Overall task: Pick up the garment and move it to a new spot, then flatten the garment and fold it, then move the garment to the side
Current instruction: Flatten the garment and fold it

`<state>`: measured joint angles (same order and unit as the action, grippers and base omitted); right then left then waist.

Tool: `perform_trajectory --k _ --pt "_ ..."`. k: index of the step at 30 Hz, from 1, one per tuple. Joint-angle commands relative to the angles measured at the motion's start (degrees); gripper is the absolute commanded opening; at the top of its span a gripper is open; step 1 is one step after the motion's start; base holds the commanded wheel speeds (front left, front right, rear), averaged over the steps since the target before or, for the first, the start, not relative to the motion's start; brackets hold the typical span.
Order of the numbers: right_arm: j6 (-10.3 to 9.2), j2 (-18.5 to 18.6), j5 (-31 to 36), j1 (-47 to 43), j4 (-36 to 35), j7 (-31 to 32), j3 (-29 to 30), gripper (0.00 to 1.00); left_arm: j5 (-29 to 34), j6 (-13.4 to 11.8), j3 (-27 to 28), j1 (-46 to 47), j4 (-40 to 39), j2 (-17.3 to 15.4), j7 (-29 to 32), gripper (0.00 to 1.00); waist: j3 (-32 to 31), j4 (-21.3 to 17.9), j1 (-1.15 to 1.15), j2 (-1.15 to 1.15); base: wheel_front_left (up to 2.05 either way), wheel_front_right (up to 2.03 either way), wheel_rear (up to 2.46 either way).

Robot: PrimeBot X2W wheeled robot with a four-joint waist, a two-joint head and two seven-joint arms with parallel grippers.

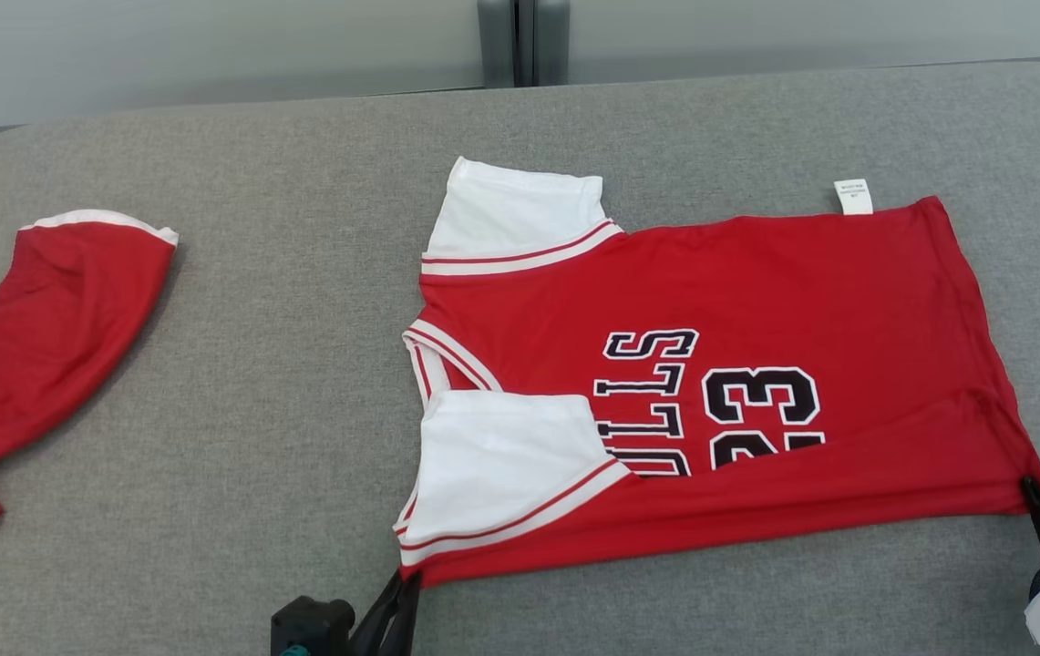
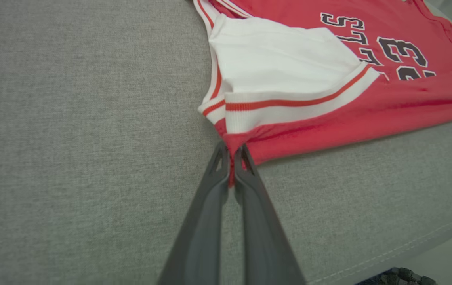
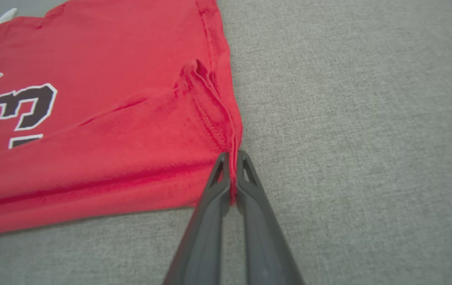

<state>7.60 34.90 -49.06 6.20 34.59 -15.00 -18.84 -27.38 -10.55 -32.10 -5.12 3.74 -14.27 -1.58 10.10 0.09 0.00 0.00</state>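
The garment (image 1: 756, 292) is a red jersey with white sleeves and black number and lettering, lying sideways on the grey table, its near long edge folded up over the print. My left gripper (image 1: 406, 579) is shut on the garment's near shoulder corner; the left wrist view shows red cloth (image 2: 328, 114) pinched between the dark fingertips (image 2: 220, 158). My right gripper (image 1: 1030, 487) is shut on the near hem corner; in the right wrist view the hem (image 3: 206, 111) bunches between the fingertips (image 3: 245, 166).
A second red garment with white trim (image 1: 36, 346) lies at the table's left edge. The grey fabric table (image 1: 283, 383) spreads between the two. A pale wall and a dark post (image 1: 524, 41) stand behind.
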Motion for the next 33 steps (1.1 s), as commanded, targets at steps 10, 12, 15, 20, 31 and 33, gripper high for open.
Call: perform_trajectory --k 10,12,15,20,31,33 --pt "-0.19 -1.28 2.36 -2.54 -0.06 -0.24 0.88 0.8 -0.95 0.94 -1.16 0.77 3.45 -0.1 1.81 0.04 -0.83 0.22 0.0 0.0 0.0 0.0 0.0" --pt "-0.19 -1.37 2.8 -2.66 0.09 -0.24 1.57 1.0 -0.88 0.51 -1.2 0.92 3.82 -0.3 2.23 1.0 -1.2 0.07 0.0 0.0 0.0 0.0 0.0" --pt "-0.16 -1.47 4.08 -3.24 -0.94 -0.22 3.28 1.0 -1.61 0.18 -0.86 0.62 2.92 -0.37 2.73 1.0 -1.68 -0.04 0.0 0.0 0.0 0.0 0.0" --pt "-0.16 -1.77 8.33 -5.04 -6.55 -0.21 10.25 1.0 -8.19 2.91 3.67 -0.13 -2.49 -1.43 3.42 1.0 -1.76 -0.28 0.0 0.0 0.0 0.0 0.0" --pt "-0.16 -6.13 13.98 -0.36 -14.27 -0.21 14.54 1.0 -5.92 3.0 9.41 25.89 -8.05 -5.86 11.88 1.0 4.42 -0.55 0.0 0.0 0.0 0.0 0.0" --pt "-0.16 -6.28 14.19 1.25 -15.2 -0.21 14.41 1.0 -5.57 4.68 8.49 33.69 -5.01 -5.12 14.52 1.0 6.72 -1.03 0.0 0.0 0.0 0.0 0.0"
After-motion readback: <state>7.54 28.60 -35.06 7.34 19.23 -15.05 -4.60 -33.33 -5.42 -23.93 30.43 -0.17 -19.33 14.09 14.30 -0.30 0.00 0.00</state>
